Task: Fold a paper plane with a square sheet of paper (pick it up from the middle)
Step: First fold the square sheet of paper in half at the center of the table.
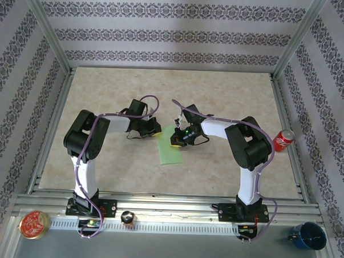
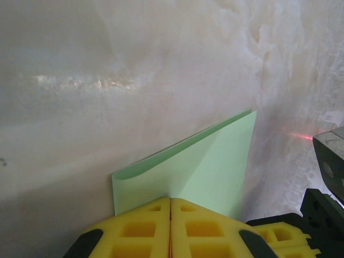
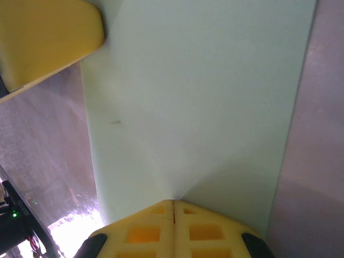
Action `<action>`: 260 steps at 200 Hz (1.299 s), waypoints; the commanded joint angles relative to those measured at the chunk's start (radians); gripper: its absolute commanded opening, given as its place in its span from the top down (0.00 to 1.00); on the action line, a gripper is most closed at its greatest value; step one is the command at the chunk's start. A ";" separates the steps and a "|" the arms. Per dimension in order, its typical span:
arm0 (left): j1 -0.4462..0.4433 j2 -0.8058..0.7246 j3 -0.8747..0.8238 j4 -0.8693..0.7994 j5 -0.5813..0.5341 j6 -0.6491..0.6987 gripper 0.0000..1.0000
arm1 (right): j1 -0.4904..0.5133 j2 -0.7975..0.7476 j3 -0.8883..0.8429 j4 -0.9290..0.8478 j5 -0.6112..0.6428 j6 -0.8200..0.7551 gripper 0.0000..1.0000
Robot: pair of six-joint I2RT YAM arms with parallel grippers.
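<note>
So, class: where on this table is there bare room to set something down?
Bare table runs along the far side by the back wall, and along the near edge between left arm base and right arm base. The centre is crowded: left gripper and right gripper are both on the paper.

**Paper's far end in sight**

Seen from above, near the table's middle, the far end of the sheet of paper [image 1: 170,150] shows between the left gripper [image 1: 155,130] and right gripper [image 1: 176,142]. In the left wrist view, its near edge vanishes behind closed yellow fingers [image 2: 140,228]. In the right wrist view it runs off the top edge, and any creases are perhaps too faint to read.
</note>
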 commanded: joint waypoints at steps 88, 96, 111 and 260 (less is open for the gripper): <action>0.035 0.040 0.121 -0.101 0.010 -0.027 0.91 | -0.007 0.015 -0.036 -0.096 0.102 -0.012 1.00; 0.035 0.050 0.121 -0.098 0.013 -0.029 0.91 | -0.008 0.014 -0.038 -0.095 0.105 -0.013 1.00; 0.036 0.072 0.126 -0.124 0.004 -0.017 0.91 | -0.008 0.011 -0.042 -0.094 0.105 -0.010 1.00; 0.094 0.057 0.188 -0.203 -0.078 0.051 0.88 | -0.010 0.002 -0.065 -0.084 0.086 -0.002 1.00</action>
